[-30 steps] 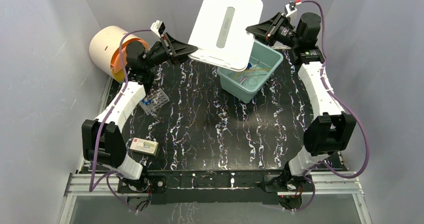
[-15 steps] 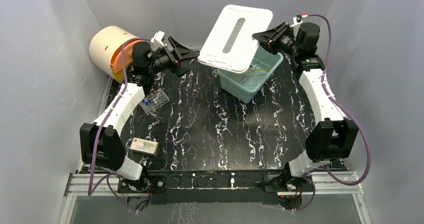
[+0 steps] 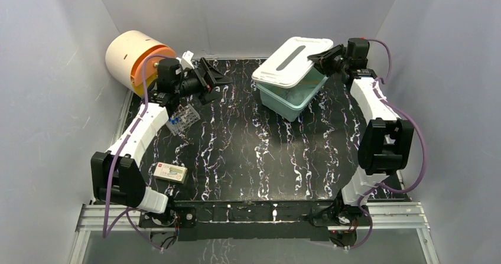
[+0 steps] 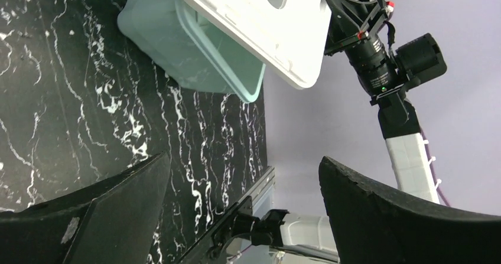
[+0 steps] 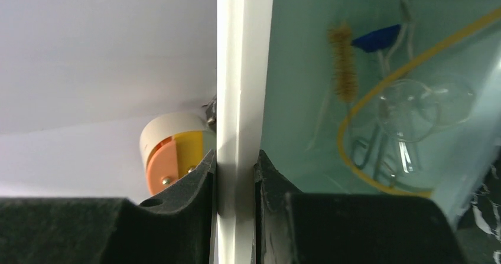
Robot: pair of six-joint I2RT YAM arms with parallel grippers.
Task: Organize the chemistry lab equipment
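Note:
A white slotted lid [image 3: 289, 61] hangs tilted over the teal tub [image 3: 288, 103]. My right gripper [image 3: 319, 56] is shut on the lid's right edge [image 5: 236, 98], with a pad on each side of it. Inside the tub lie a brush [image 5: 344, 63], a yellow rubber tube [image 5: 354, 107], a clear glass funnel [image 5: 407, 107] and metal clamps [image 5: 378, 152] with a blue part [image 5: 375, 36]. My left gripper [image 3: 217, 82] hangs open and holds nothing, left of the tub and apart from the lid [image 4: 260, 22]. A clear rack [image 3: 182, 117] and a white packet [image 3: 171, 172] sit on the table's left side.
A big white cylinder with an orange face [image 3: 133, 57] lies at the back left corner, close behind my left arm. Grey walls enclose the black marbled table [image 3: 254, 152] on three sides. The tub [image 4: 189, 51] stands at the back, right of centre.
My left gripper has opened, let go of the lid and moved down. My right gripper has swung the lid down from high above until it hangs just above the tub.

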